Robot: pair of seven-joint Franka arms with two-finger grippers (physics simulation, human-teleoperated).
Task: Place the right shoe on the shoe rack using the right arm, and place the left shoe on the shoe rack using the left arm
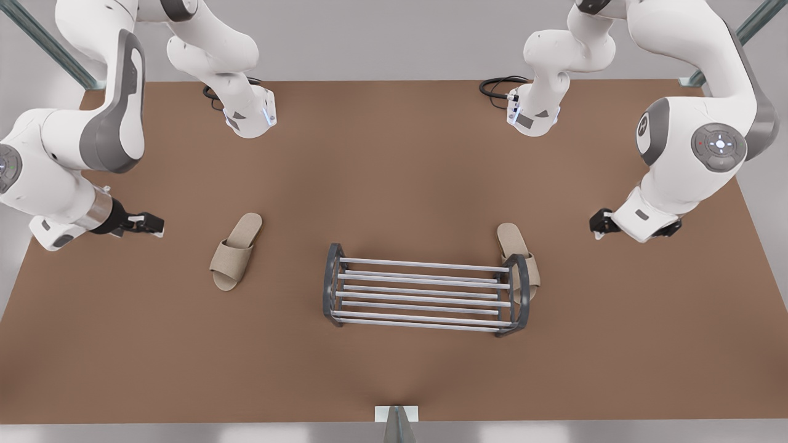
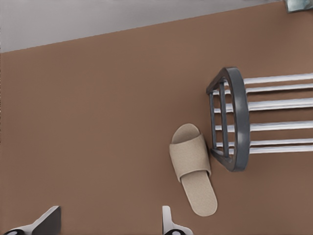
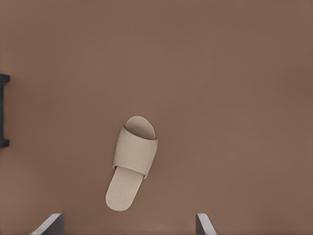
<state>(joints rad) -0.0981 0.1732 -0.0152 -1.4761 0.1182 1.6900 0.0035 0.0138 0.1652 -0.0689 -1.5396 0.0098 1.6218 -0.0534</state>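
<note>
Both slippers are on the desk (image 1: 394, 184) and neither is on the rack yet; no grasp has started.

The right claw (image 1: 144, 223) is at the front view's left, fingers spread and holding nothing. In the right wrist view its fingertips (image 3: 49, 223) stand wide apart with the right slipper (image 3: 131, 164) lying ahead of the gap between them. That slipper (image 1: 236, 252) is the beige open-toe one, alone on bare desk and well apart from the shoe rack (image 1: 425, 295). It lies sideways from the claw, toward the rack. Its long axis runs roughly far-to-near across the desk, slightly tilted, with the heel at the far end.

The left claw (image 1: 600, 223) is at the front view's right, also spread and empty, and its fingertips (image 2: 49, 220) are well apart in the left wrist view. The left slipper (image 2: 192, 169) lies just beside the rack's dark end frame (image 2: 238, 117). The long side by the strap is close against the frame, possibly touching; I cannot tell for certain. In the front view this slipper (image 1: 512, 241) is partly behind that frame, heel at the far end.

Judgement: each arm is the nearer one to its own slipper, so the pairing fits the task. Each claw needs to travel inward and down, closing across the slipper's width. The left grasp looks tighter, since the end frame crowds one side of the slipper. Taking it nearer the heel should avoid the frame.
</note>
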